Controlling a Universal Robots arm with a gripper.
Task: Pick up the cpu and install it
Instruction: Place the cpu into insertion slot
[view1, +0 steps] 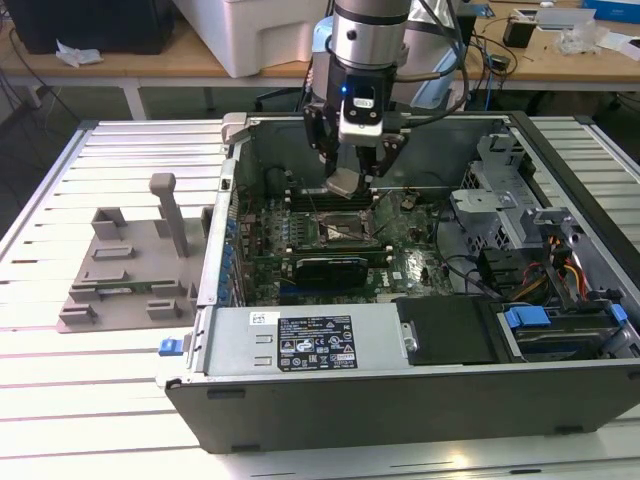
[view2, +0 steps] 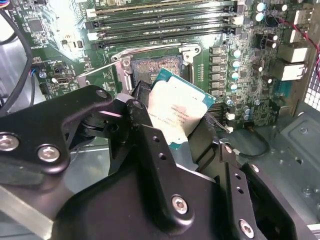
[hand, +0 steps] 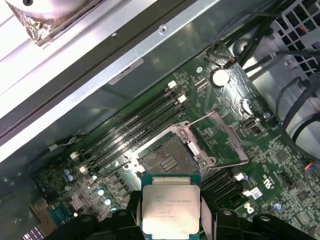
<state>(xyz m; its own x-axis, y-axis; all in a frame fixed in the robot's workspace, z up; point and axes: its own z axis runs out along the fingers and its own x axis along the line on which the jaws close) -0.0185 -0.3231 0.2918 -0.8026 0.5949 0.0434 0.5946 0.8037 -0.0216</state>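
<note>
While I watch the feeds, my hand (view1: 345, 175) is clamped on the cpu (view1: 343, 183). The black fingers (view2: 137, 119) press its opposite edges and are closed only as far as the chip's width lets them. It's up in the air, folks, inside the open computer case (view1: 420, 390) and tilted in the exterior view. It hangs above the socket (view1: 345, 228) and clear of it, no contact with the motherboard (view1: 400, 265). In both wrist views the silver top plate faces the camera, green edge showing around it. In the first wrist view the socket's metal frame (hand: 220, 137) is swung open beside the bare contact field, with memory slots (hand: 135, 130) running alongside. At the exterior view's left, the grey tray (view1: 130, 270) sits on the slatted surface (view1: 60, 400) outside the case, well apart from my hand.
</note>
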